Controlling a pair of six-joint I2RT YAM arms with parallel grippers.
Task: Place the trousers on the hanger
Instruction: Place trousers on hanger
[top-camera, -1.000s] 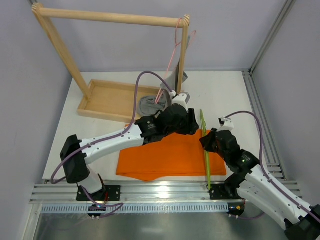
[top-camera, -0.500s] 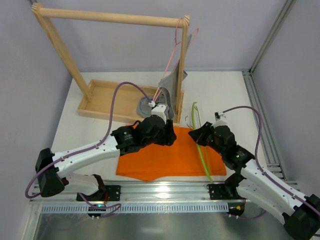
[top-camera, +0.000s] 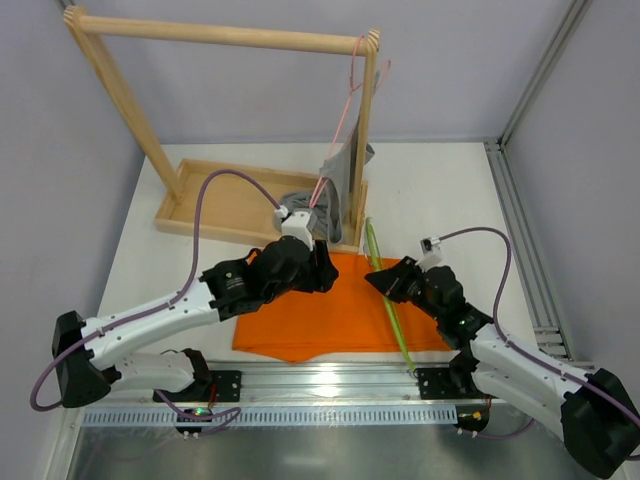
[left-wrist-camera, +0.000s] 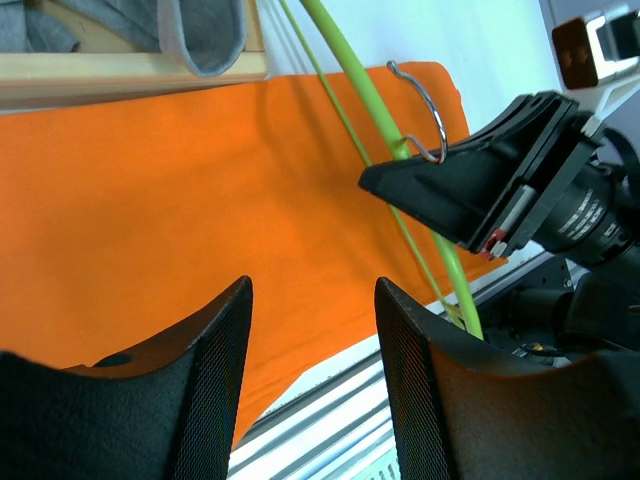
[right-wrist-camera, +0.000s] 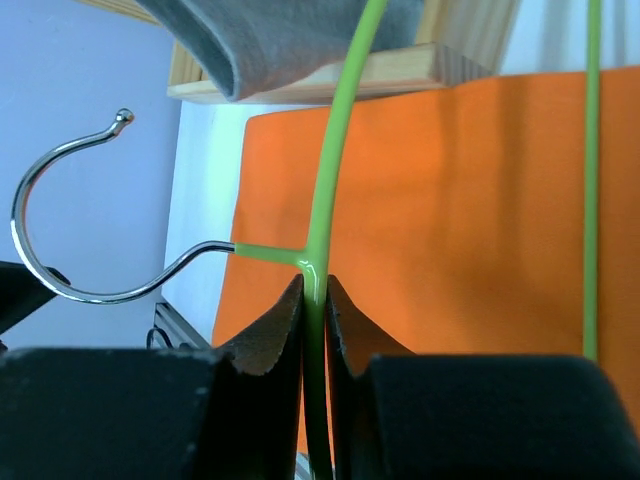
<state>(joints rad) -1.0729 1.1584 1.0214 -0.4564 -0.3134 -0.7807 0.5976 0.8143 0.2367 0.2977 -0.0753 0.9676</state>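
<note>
The orange trousers (top-camera: 320, 315) lie folded flat near the table's front edge. The lime-green hanger (top-camera: 385, 285) lies slanted across their right end, its metal hook (right-wrist-camera: 60, 210) pointing left. My right gripper (top-camera: 384, 281) is shut on the hanger's top bar beside the hook stem, and the wrist view shows both pads pressed on the green bar (right-wrist-camera: 314, 290). My left gripper (top-camera: 326, 272) hovers over the trousers' far edge, open with nothing between its fingers (left-wrist-camera: 215, 380). In its view I see the trousers (left-wrist-camera: 160, 200), the hanger (left-wrist-camera: 355, 85) and the right gripper (left-wrist-camera: 372, 182) right of the hook.
A wooden rack (top-camera: 220, 38) stands at the back on a wooden tray (top-camera: 210, 205). From its right post hangs a pink hanger (top-camera: 345, 110) with a grey garment (top-camera: 338, 165) that drapes into the tray. An aluminium rail (top-camera: 300, 385) runs along the near edge.
My left arm has pulled back left and nearer, off the hanger's end. My right gripper has carried the hanger leftward, so it now slants further over the trousers.
</note>
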